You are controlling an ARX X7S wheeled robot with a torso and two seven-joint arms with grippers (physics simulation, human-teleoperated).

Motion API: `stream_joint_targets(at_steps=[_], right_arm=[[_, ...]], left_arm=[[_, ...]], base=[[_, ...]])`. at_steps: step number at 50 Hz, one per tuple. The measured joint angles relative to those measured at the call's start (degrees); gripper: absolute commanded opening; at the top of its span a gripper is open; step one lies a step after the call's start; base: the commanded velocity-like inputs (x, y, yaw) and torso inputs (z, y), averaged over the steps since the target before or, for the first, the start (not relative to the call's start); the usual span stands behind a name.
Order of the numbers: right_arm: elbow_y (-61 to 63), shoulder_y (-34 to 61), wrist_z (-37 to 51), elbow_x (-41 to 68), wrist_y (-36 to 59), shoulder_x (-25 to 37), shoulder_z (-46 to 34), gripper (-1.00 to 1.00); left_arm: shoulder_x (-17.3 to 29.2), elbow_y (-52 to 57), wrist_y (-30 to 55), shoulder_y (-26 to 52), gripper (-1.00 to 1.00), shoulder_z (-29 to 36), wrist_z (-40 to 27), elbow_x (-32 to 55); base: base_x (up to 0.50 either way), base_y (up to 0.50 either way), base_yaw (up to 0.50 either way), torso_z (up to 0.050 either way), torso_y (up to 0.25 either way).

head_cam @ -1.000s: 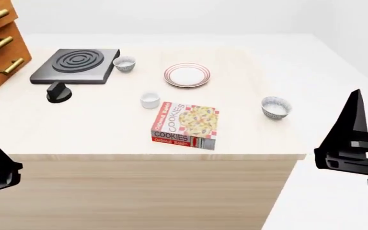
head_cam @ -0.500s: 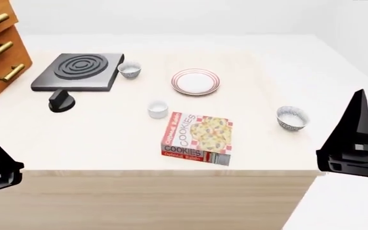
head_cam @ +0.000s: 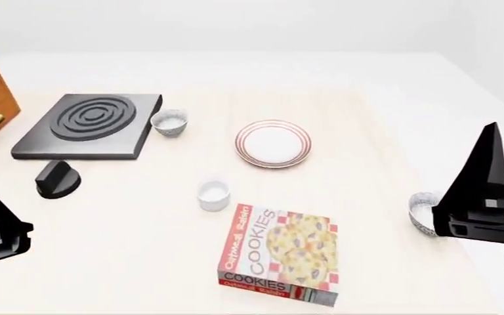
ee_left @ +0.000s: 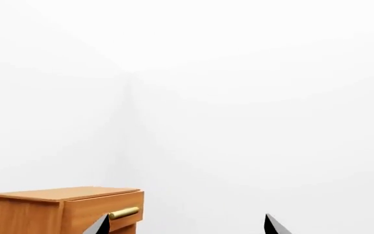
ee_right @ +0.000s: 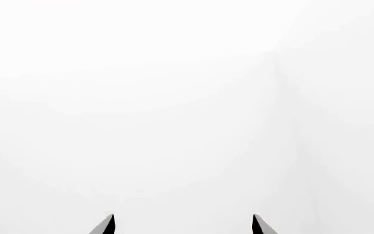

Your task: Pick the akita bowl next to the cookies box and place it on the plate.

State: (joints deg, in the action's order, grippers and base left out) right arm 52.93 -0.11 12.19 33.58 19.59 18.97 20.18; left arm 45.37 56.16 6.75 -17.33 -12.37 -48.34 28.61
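You are at the approach step: nothing is grasped yet, and both arms hang low at the near edge of the head view. The right gripper (head_cam: 488,197) stands in front of the akita bowl (head_cam: 421,213) you want, hiding most of it; only its left part shows, on the table (head_cam: 147,236) to the right of the cookies box (head_cam: 280,254) and apart from it. The wrist views show each gripper's fingers spread apart with only blank wall between them, so both are empty. The left gripper (ee_left: 185,225) looks past a wooden drawer cabinet (ee_left: 64,209), far from anything you need.

Mind the look-alike: a second speckled bowl (head_cam: 170,122) sits just beside the black burner plate (head_cam: 87,125), well away from the box. It is not your target. The plain white cup (head_cam: 213,195) near the box's upper left corner isn't either. A black knob (head_cam: 58,179) lies in front of the burner.

The plate (head_cam: 272,144) sits beyond the box, near the middle of the table, with nothing on it.

Your next move, as I judge it, is to tip the right wrist down so its camera finds the bowl, then bring the spread fingers over the rim, one inside and one outside. The bowl is close to the table's right edge, so avoid nudging it outward as you descend.
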Motion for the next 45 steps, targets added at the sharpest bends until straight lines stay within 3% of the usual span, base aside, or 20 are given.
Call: stream_joint_targets(at_steps=[45], right_arm=[[-0.69, -0.53, 1.07, -0.02, -1.05, 1.09, -1.10, 1.00]], left_arm=[[1.08, -0.71, -0.80, 0.19, 1.00, 1.18, -0.86, 0.03]], base=[[0.50, 0.00, 0.00, 0.000, 0.001]])
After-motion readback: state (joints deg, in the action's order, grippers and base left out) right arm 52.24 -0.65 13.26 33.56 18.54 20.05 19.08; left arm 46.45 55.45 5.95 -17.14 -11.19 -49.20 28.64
